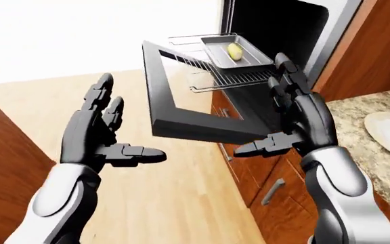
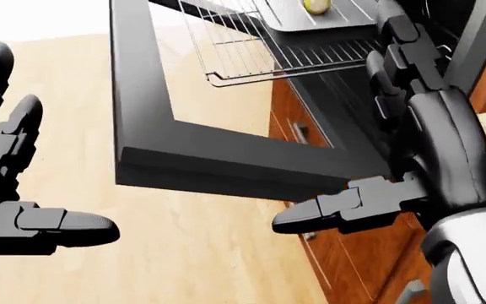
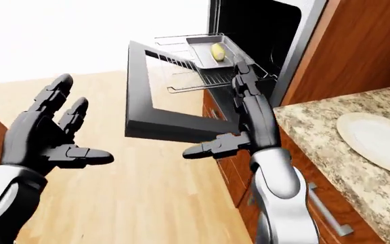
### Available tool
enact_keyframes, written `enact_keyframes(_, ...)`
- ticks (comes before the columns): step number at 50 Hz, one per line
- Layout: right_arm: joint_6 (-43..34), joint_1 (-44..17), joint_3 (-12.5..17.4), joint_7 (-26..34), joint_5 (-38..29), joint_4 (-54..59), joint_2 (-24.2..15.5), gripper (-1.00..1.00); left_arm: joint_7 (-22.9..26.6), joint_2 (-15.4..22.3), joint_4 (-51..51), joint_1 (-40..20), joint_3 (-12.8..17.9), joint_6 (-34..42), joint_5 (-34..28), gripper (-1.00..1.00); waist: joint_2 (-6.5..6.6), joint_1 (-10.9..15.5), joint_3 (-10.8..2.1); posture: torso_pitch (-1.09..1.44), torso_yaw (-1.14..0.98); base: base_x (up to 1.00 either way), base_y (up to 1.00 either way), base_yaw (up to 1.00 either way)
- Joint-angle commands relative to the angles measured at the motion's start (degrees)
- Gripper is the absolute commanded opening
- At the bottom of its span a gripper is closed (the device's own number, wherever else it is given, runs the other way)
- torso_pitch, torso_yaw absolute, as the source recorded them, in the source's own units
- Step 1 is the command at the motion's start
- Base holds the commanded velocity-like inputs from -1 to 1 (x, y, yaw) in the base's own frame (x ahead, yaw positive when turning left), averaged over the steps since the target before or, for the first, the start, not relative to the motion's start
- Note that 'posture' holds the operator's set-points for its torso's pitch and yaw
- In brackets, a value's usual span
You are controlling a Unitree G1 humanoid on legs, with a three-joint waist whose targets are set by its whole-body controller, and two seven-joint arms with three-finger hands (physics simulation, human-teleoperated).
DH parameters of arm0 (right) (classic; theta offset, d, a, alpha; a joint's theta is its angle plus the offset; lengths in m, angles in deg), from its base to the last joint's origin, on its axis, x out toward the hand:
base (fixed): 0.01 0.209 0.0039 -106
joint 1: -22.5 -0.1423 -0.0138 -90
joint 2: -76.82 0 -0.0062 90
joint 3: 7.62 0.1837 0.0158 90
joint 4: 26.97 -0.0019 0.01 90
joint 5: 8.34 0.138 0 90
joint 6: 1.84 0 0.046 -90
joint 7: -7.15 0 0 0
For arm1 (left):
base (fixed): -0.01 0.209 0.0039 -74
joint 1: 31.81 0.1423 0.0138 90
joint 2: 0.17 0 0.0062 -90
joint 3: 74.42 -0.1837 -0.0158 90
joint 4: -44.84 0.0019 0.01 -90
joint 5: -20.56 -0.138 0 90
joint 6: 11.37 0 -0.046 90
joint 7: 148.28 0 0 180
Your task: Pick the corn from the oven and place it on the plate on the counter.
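The corn (image 1: 234, 51) is pale yellow and lies in a grey metal tray (image 1: 252, 57) on the pulled-out oven rack (image 1: 225, 77). The oven door (image 1: 181, 114) hangs open below it. The white plate (image 3: 378, 140) sits on the granite counter (image 3: 317, 127) at the right. My right hand (image 1: 291, 109) is open, fingers spread, just below and right of the tray, holding nothing. My left hand (image 1: 104, 127) is open and empty at the left, over the floor.
Wooden cabinets with metal handles (image 3: 327, 211) run under the counter. A wooden panel (image 1: 2, 162) stands at the lower left. Light wood floor (image 1: 181, 193) fills the middle. The dark oven cavity (image 1: 283, 25) is at the top right.
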Motion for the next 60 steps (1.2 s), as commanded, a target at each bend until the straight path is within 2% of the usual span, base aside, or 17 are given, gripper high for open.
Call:
enact_keyframes(1, 2.03, -1.79, 0.01, -0.07, 0.09, -3.35, -0.20, 1.00, -0.57, 0.86, -2.89, -2.08, 1.49, -1.69, 0.63, 1.00, 0.57, 0.47, -1.19, 0.00, 0.00, 0.21, -0.54, 0.00)
enact_keyframes(3, 1.07, -2.39, 0.94, -0.31, 0.58, -3.77, -0.09, 1.00, -0.82, 1.34, -2.53, -2.67, 1.64, -1.62, 1.00, 1.00, 1.70, 1.37, -1.15, 0.00, 0.00, 0.16, -0.29, 0.00)
enact_keyframes(9, -0.38, -3.55, 1.48, -0.65, 1.61, -4.66, -1.08, 1.00, -2.08, 2.10, -3.66, -4.09, 3.07, 0.61, 3.30, 1.00, 1.00, 3.20, -2.89, 0.00, 0.00, 0.10, -0.15, 0.00)
enact_keyframes(15, -0.11, -3.06, 0.51, -1.10, 1.45, -4.72, -1.09, 1.00, -2.88, 2.91, -3.86, -3.91, 4.61, 0.77, 5.51, 1.00, 5.66, 2.60, -2.53, 0.00, 0.00, 0.10, -0.43, 0.00)
enact_keyframes(17, 0.15, -2.91, 0.29, -1.05, 1.22, -4.60, -1.13, 1.00, -3.06, 3.19, -2.97, -3.56, 4.21, -0.42, 5.61, 1.00, 5.72, 2.49, -1.46, 0.00, 0.00, 0.11, -0.62, 0.00)
enact_keyframes(22, 0.39, -3.40, -0.16, -0.94, 0.64, -4.17, -1.04, 1.00, -3.98, 3.87, -3.15, -3.85, 5.06, 0.08, 7.33, 1.00, 6.41, 3.25, -2.59, 0.00, 0.00, 0.10, -0.58, 0.00)
enact_keyframes(26, -1.98, -5.43, 0.13, -0.63, 0.87, -4.37, -0.98, 1.00, -4.95, 4.38, -3.17, -4.53, 5.22, 0.75, 8.54, 1.00, -3.20, 3.14, -1.77, 0.00, 0.00, 0.00, 0.00, 0.71)
enact_keyframes(27, -2.12, -5.63, 0.38, -0.60, 0.99, -4.36, -0.97, 1.00, -5.19, 4.42, -3.24, -4.47, 5.13, 0.74, 8.74, 1.00, -1.55, 3.68, -2.47, 0.00, 0.00, 0.00, 0.00, 0.90)
enact_keyframes(34, -4.57, -7.65, 1.56, -1.10, 1.48, -5.10, -1.78, 1.00, -6.07, 5.34, -2.99, -4.47, 5.73, 0.50, 10.32, 1.00, 2.29, 2.39, -2.07, 0.00, 0.00, 0.00, 0.04, 0.63)
enact_keyframes(35, -6.72, -8.93, 2.53, -1.19, 1.63, -6.00, -2.27, 1.00, -6.28, 5.58, -2.74, -4.80, 5.73, 0.50, 10.58, 1.00, 1.27, 3.55, -1.19, 0.00, 0.00, 0.00, 0.00, 0.00)
enact_keyframes(38, -9.40, -11.27, 3.70, -1.44, 2.43, -6.48, -3.70, 1.00, -7.32, 6.23, -2.82, -6.52, 6.97, 2.38, 12.87, 1.00, 6.03, 2.25, -1.85, 0.00, 0.00, 0.00, 0.00, 0.00)
enact_keyframes(39, -9.09, -11.59, 3.72, -1.41, 2.55, -6.00, -4.31, 1.00, -7.72, 6.57, -2.77, -6.61, 6.89, 2.30, 13.25, 1.00, 6.33, 2.22, -2.84, 0.00, 0.00, 0.10, -0.08, 0.00)
enact_keyframes(41, -10.20, -12.67, 3.49, -1.52, 2.76, -6.28, -4.84, 1.00, -8.26, 7.33, -2.17, -7.08, 6.99, 2.06, 14.00, 1.00, 6.29, 2.78, -1.29, 0.00, 0.00, 0.21, -0.12, 0.00)
enact_keyframes(48, -13.05, -16.76, 2.14, -2.42, 2.83, -6.00, -5.19, 1.00, -11.31, 9.97, -1.61, -8.71, 9.50, 3.07, 19.54, 1.00, 2.43, 4.32, -0.26, 0.00, 0.00, 0.31, -0.12, 0.00)
enact_keyframes(51, -11.85, -16.31, 1.86, -2.43, 2.81, -5.34, -4.79, 1.00, -12.93, 10.78, -1.40, -8.53, 9.83, 2.73, 21.75, 1.00, -2.02, 4.67, -0.88, 0.00, 0.00, 0.44, -0.10, 0.00)
enact_keyframes(53, -11.50, -16.33, 1.81, -2.35, 2.76, -4.98, -4.80, 1.00, -13.87, 11.55, -0.91, -8.62, 9.84, 2.29, 22.88, 1.00, -1.16, 4.93, 0.31, 0.00, 0.00, 0.45, -0.07, 0.00)
enact_keyframes(60, -10.52, -16.99, -0.27, -2.86, 1.59, -3.43, -4.24, 1.00, -15.42, 14.13, 0.54, -7.57, 10.19, 0.02, 25.91, 1.00, 1.01, 4.09, -0.50, 0.00, 0.00, 0.45, -0.03, 0.00)
